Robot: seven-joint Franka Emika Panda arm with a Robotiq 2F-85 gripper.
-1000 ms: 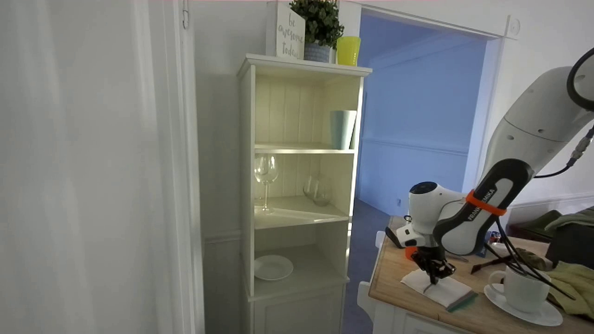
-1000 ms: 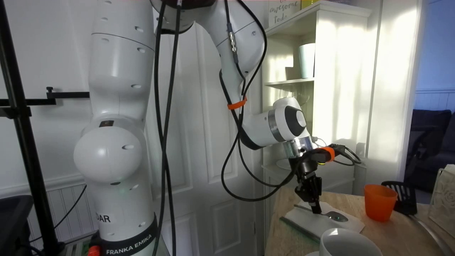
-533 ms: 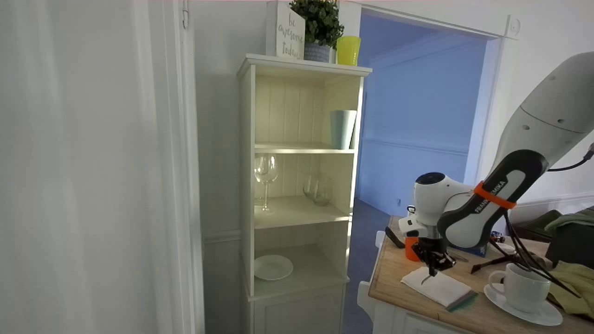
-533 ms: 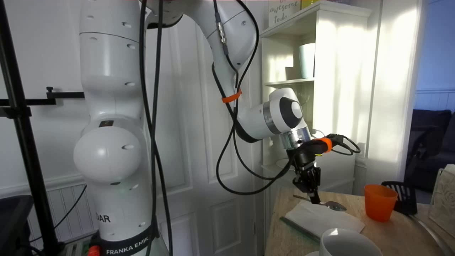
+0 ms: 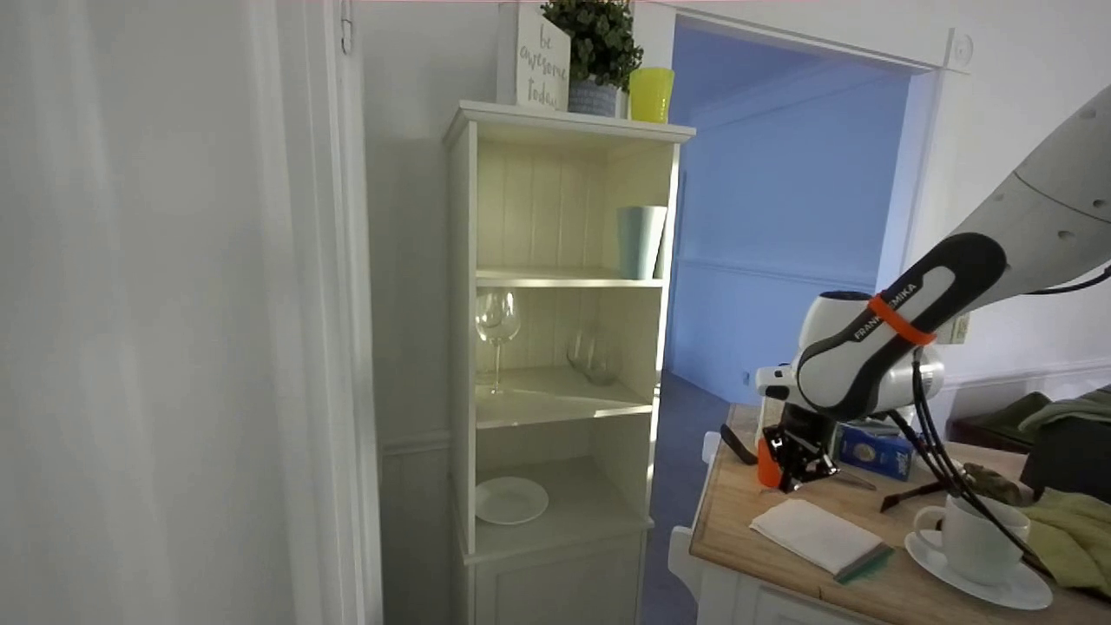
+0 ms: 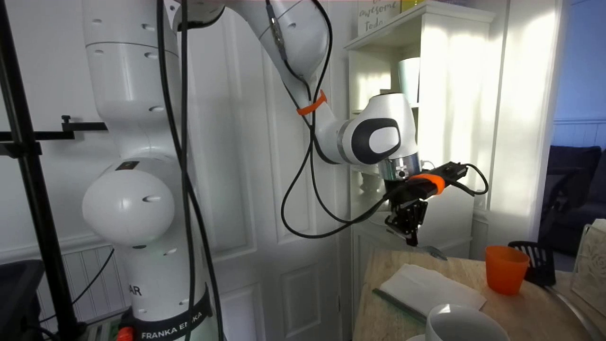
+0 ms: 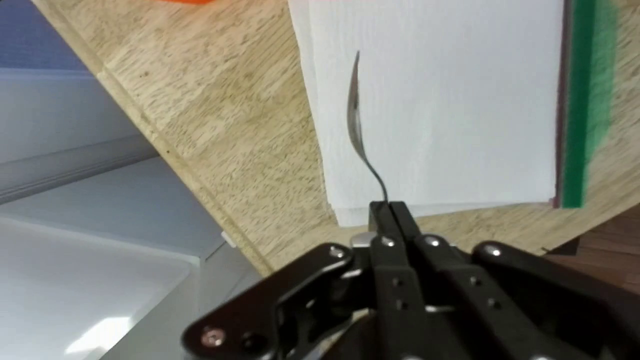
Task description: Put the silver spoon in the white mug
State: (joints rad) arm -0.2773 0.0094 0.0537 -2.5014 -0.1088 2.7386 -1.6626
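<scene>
My gripper (image 7: 389, 206) is shut on the silver spoon (image 7: 354, 117) and grips it by its thin handle. In the wrist view the spoon's bowl points away from the fingertips, seen edge-on over the white napkin. In an exterior view the spoon (image 6: 433, 252) hangs at the fingertips (image 6: 412, 240), above the table and clear of the napkin. The gripper (image 5: 788, 483) also shows in an exterior view, where the spoon is hard to make out. The white mug (image 5: 982, 540) stands upright on a white saucer (image 5: 1028, 590), apart from the gripper. The mug (image 6: 463, 324) is partly cut off in an exterior view.
A folded white napkin (image 5: 816, 534) lies on the wooden table. An orange cup (image 6: 505, 270) and a black slotted utensil (image 6: 532, 265) stand or lie near the far edge. A blue box (image 5: 875, 450), a black tripod leg (image 5: 910, 498) and a green cloth (image 5: 1072, 540) are near the mug.
The gripper has risen from the napkin with the spoon in its fingers. The wrist has turned. The napkin, mug and orange cup have not moved.
</scene>
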